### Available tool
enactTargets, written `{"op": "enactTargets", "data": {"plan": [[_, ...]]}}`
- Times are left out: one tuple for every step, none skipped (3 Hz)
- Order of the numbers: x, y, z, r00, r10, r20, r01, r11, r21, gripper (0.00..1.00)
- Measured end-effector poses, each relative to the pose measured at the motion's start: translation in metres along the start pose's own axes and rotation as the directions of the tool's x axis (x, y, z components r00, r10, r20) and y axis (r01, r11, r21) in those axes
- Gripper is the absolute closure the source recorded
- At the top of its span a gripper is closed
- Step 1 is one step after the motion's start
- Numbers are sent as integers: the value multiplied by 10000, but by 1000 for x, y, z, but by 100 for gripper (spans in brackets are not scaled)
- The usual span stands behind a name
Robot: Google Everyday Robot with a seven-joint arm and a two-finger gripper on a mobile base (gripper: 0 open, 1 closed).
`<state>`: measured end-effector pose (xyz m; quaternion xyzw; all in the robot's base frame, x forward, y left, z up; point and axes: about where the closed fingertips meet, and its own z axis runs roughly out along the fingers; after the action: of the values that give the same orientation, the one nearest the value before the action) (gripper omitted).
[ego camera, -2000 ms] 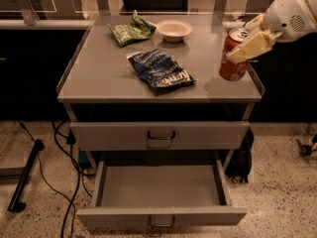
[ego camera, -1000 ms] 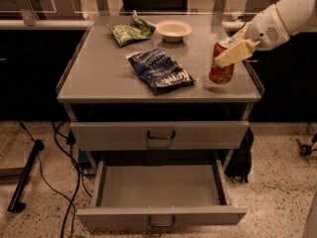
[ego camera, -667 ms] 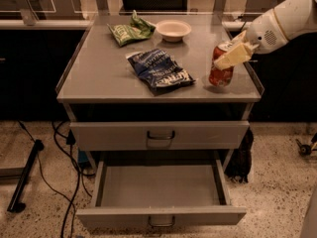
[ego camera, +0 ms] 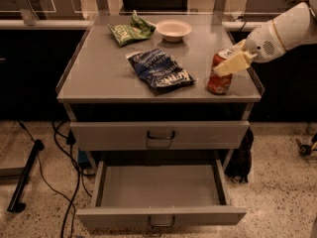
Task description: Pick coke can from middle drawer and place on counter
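Note:
The coke can (ego camera: 218, 75), red with a silver top, stands near the right front corner of the counter (ego camera: 104, 73). My gripper (ego camera: 232, 58) reaches in from the right on a white arm. It is shut on the can's upper part, with one pale finger (ego camera: 234, 63) across the front and the other behind the top. The middle drawer (ego camera: 158, 187) is pulled out below, and its tray is empty.
A dark blue chip bag (ego camera: 161, 71) lies mid-counter, left of the can. A green bag (ego camera: 130, 31) and a white bowl (ego camera: 173, 29) sit at the back. The upper drawer (ego camera: 159, 134) is closed. Cables (ego camera: 59, 182) trail on the floor at left.
The gripper has carried the can down and a little left until it rests on the counter. Over the last second it has moved down a little.

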<state>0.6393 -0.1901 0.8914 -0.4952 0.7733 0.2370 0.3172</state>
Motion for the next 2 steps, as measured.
{"op": "enactTargets", "data": {"plan": [[3,2,5,9994,-204,281,206,9998,-43,100],[3,3,7,9989,-281,367,285,9996,-83,100]]}}
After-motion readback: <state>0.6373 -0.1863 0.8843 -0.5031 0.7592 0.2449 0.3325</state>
